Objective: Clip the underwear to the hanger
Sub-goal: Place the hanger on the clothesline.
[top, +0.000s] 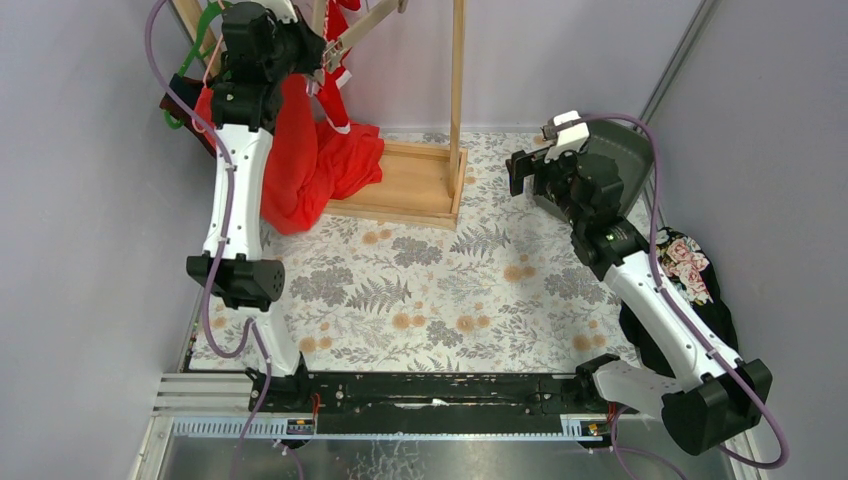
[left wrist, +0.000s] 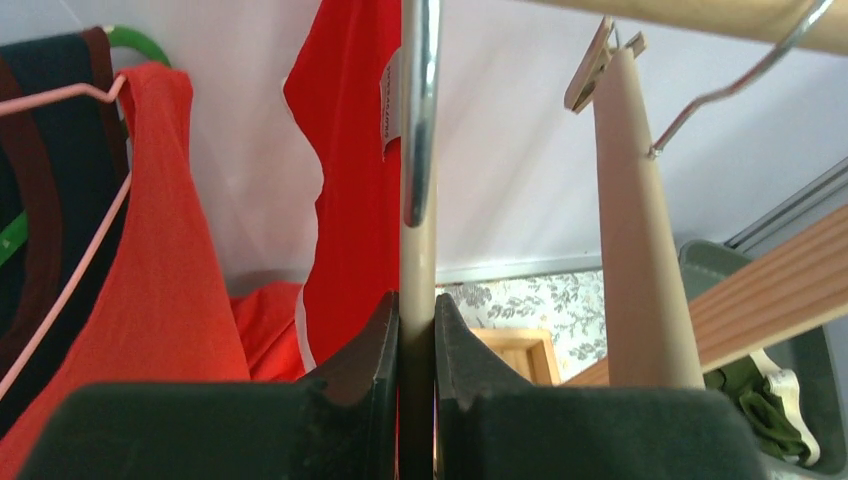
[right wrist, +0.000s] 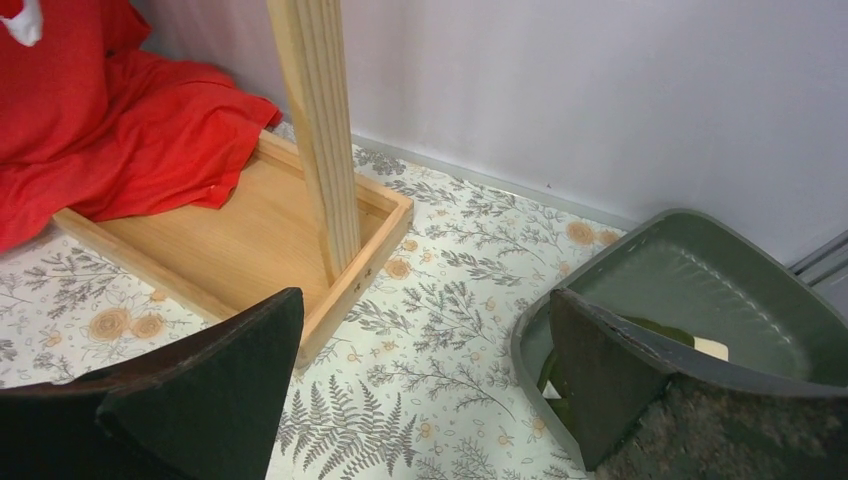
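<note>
My left gripper (left wrist: 417, 318) is shut on a beige bar of the hanger (left wrist: 417, 262), high up by the wooden rack. The hanger's other beige arm (left wrist: 635, 220) ends in a clip (left wrist: 590, 75). The red underwear (left wrist: 355, 190), white-trimmed, hangs right beside the gripped bar; I cannot tell whether it is clipped. From above, that gripper (top: 322, 50) sits against the red underwear (top: 335, 95). The olive green underwear (right wrist: 660, 332) lies in a green bin (right wrist: 690, 260). My right gripper (right wrist: 425, 310) is open over the floral table, its right finger at the bin's rim.
A large red tank top (top: 300, 170) on a pink hanger drapes onto the wooden rack base (top: 420, 185); the rack post (top: 457, 80) rises beside it. A black floral cloth (top: 690, 265) lies at the table's right edge. Walls close in left and right.
</note>
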Available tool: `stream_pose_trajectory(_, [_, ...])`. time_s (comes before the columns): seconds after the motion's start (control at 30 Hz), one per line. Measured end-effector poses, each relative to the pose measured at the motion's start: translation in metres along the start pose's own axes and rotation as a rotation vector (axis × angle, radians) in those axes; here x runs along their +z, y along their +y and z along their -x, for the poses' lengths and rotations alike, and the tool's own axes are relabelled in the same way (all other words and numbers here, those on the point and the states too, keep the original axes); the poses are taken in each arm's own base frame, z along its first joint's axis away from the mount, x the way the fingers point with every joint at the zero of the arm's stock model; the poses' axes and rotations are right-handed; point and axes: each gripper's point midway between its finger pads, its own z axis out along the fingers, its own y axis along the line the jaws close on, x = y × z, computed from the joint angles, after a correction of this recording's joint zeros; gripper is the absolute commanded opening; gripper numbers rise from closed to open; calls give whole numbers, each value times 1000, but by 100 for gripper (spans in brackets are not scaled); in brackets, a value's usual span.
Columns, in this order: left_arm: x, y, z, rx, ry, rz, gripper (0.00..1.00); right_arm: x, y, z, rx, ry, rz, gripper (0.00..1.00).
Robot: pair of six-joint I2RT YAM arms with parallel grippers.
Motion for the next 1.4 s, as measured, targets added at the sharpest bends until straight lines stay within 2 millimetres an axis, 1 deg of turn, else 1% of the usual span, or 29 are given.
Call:
stream_pose_trajectory(0.1, [13, 1, 4, -5, -27, -5, 0, -2, 3, 3, 5, -9, 18, 97])
stream_pose_trajectory(0.27, [30, 4, 0, -19, -42, -9, 0, -7, 9, 6, 14, -24, 50, 94])
stream_pose_trajectory(0.47, [39, 2, 13, -27, -96, -21, 0, -8, 15, 4, 18, -20, 85, 93])
stream_pose_trajectory(0.87, [56, 6, 11, -46, -115, -31, 0, -17, 14, 13, 14, -41, 86, 94])
stream_pose_trajectory(0.97, [58, 7, 11, -48, -119, -31, 3, -17, 14, 13, 13, -41, 87, 93])
stream_pose_trajectory(1.07, [58, 7, 11, -49, -119, -31, 9, -17, 15, 12, 14, -37, 89, 92])
stream_pose_trajectory(1.1, [59, 7, 11, -49, -120, -31, 14, -17, 15, 12, 14, -37, 91, 91])
stream_pose_trajectory(1.13, [59, 7, 12, -50, -123, -32, 22, -17, 16, 11, 14, -36, 97, 91])
stream_pose_trajectory(1.17, [60, 7, 11, -51, -123, -32, 28, -16, 17, 11, 15, -34, 102, 91])
stream_pose_trajectory(1.2, [61, 7, 11, -55, -123, -32, 30, -16, 18, 9, 17, -31, 106, 91])
stream_pose_trajectory(1.23, [62, 7, 12, -55, -130, -34, 36, -15, 18, 8, 18, -27, 108, 90])
stream_pose_trajectory(1.27, [63, 7, 12, -57, -134, -37, 44, -14, 19, 7, 20, -23, 113, 89])
stream_pose_trajectory(1.3, [64, 7, 12, -60, -136, -39, 48, -13, 20, 6, 21, -20, 118, 86])
stream_pose_trajectory(1.4, [65, 6, 16, -66, -151, -46, 53, -10, 27, 3, 29, -11, 153, 76])
